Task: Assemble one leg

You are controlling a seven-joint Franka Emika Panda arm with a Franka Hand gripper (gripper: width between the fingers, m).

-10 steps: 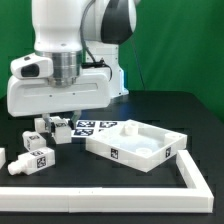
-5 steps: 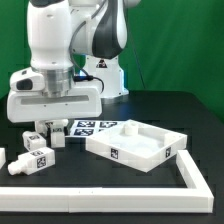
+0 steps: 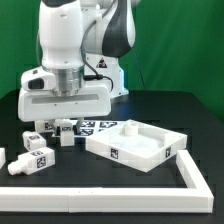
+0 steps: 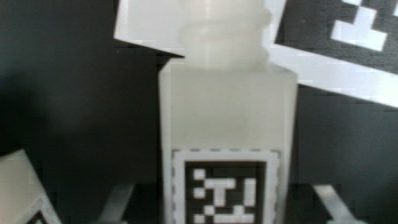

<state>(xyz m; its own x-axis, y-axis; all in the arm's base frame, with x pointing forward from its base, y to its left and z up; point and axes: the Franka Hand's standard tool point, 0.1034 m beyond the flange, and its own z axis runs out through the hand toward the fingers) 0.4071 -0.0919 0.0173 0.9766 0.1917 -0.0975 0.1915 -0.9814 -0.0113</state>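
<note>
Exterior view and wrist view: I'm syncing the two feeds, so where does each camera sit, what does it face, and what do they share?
Exterior view: off the arm, slightly above the table, facing the arm, its gripper and the rimmed panel.
Wrist view: on the wrist, looking down at the leg; the gripper fingers show at the bottom left and right.
Shared: that leg, under the gripper, and the marker board.
</note>
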